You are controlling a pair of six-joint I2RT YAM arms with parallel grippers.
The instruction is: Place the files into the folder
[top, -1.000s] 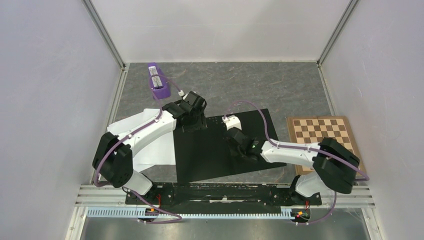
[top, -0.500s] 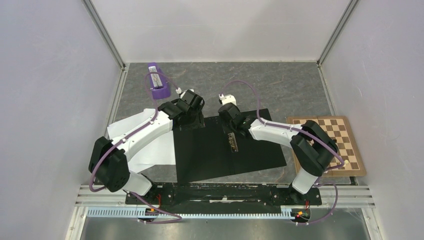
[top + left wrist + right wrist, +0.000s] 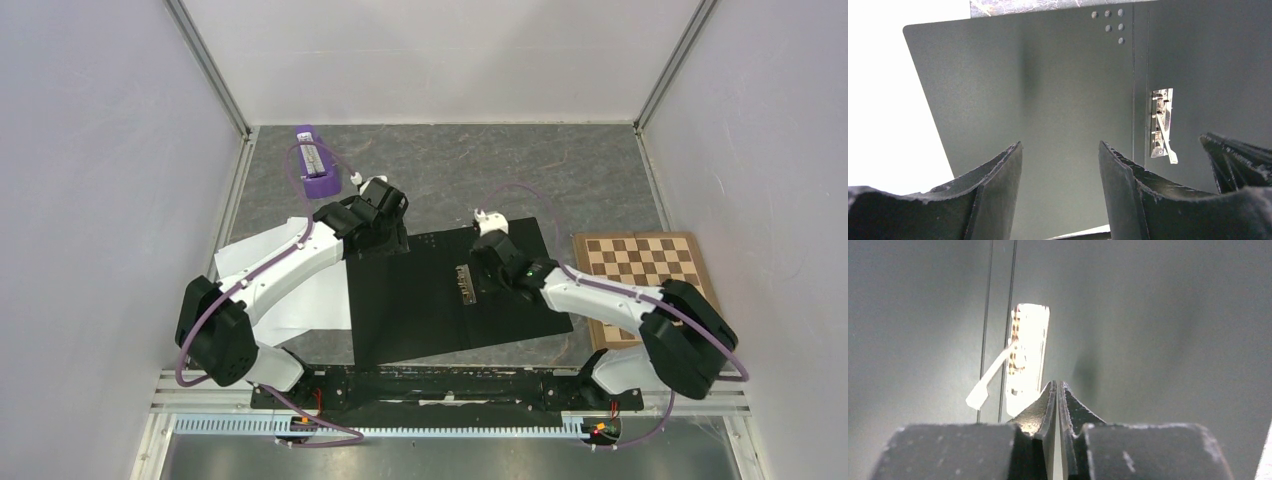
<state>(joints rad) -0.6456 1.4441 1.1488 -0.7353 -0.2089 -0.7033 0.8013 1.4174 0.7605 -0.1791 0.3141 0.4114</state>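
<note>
Moved: right pincer [image 3: 1058, 385] is now sitting just right of the metal clip [image 3: 466, 282], back from farther out, fingers pressed together.
Folder [image 3: 420, 300]: lying open on the counter [image 3: 500, 170], black inside up, long axis running left-right, spine running near-far.
Files [image 3: 300, 300]: lying flat against its left edge.
Left pincer [image 3: 1060, 147]: hovering spread over its far-left corner.
</note>
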